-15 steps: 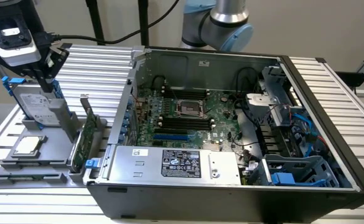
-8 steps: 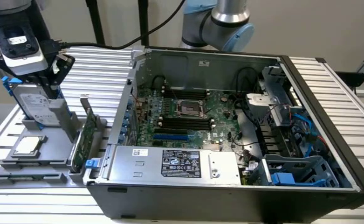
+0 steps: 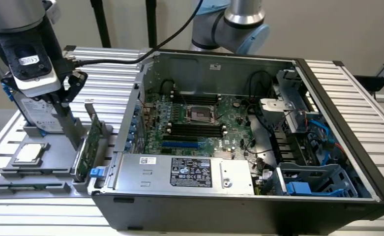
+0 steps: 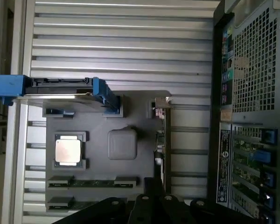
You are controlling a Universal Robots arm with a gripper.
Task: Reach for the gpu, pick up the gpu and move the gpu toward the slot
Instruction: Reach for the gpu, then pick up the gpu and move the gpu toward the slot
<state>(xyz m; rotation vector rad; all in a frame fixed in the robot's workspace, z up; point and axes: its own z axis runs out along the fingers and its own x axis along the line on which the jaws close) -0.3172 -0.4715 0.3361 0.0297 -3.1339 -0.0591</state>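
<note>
The gpu (image 3: 92, 140) is a thin green card with a silver end bracket. It stands on edge in the grey holder tray (image 3: 13, 142) beside the open computer case (image 3: 323, 196). My gripper (image 3: 79, 136) hangs low over the tray, right against the card's side, with its linkages splayed and the jaws closed. In the wrist view the gpu (image 4: 161, 140) runs as a dark sliver toward my gripper (image 4: 154, 189), whose black linkages sit close to it. Blue expansion slots (image 3: 178, 144) lie on the motherboard inside the case.
On the tray (image 4: 98, 123) are a silver hard drive with blue rails (image 3: 29, 114) (image 4: 60, 88), a square silver chip (image 3: 31, 153) (image 4: 67, 151) and memory sticks (image 4: 91, 183). The case's rear wall (image 4: 252, 116) rises close beside the gpu. A power supply (image 3: 185, 172) lies along the case's near edge.
</note>
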